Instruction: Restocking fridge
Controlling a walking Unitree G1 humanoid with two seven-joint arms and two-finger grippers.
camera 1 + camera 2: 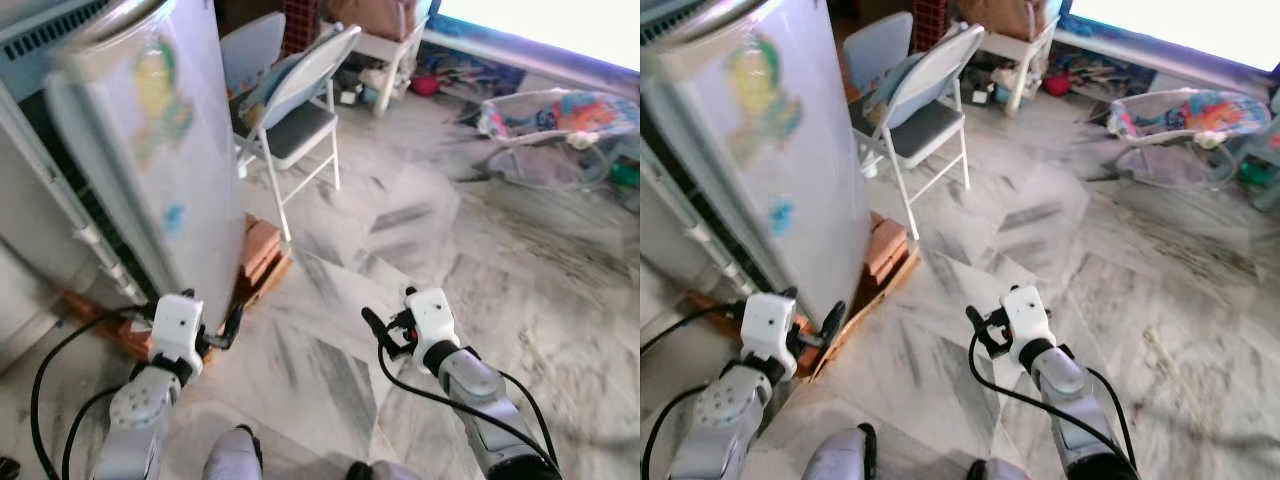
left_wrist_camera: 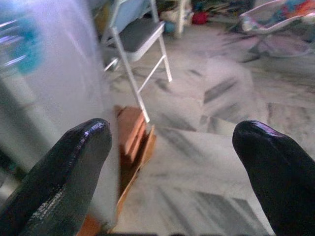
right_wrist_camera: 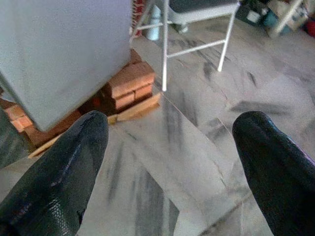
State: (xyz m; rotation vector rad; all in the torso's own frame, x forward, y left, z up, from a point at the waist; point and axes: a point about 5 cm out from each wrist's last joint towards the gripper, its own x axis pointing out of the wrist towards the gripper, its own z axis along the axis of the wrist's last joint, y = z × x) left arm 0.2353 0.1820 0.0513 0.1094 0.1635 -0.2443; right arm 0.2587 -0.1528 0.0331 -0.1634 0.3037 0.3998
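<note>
Here the fridge point(image 1: 90, 190) stands at the robot's left, its door point(image 1: 170, 150) swung out toward the camera, pale grey with colourful stickers on its face. The fridge rests on a low stack of red bricks point(image 3: 129, 81) with a wooden board at the edge. Left end effector point(image 1: 232, 325) held low, close beside the door's bottom edge; whether it touches the door cannot be told. Its fingers point(image 2: 54, 177) stand well apart, nothing between them. Right end effector point(image 1: 378, 330) raised over the grey-veined marble floor point(image 1: 400, 230), apart from the fridge, fingers point(image 3: 280, 162) likewise spread wide and empty. Behind the door, a white folding chair point(image 1: 295, 110) with a dark seat. Further back, a white side table point(image 1: 385, 45) with clutter under it; at far right a patterned baby bouncer point(image 1: 555, 125) on the floor.
</note>
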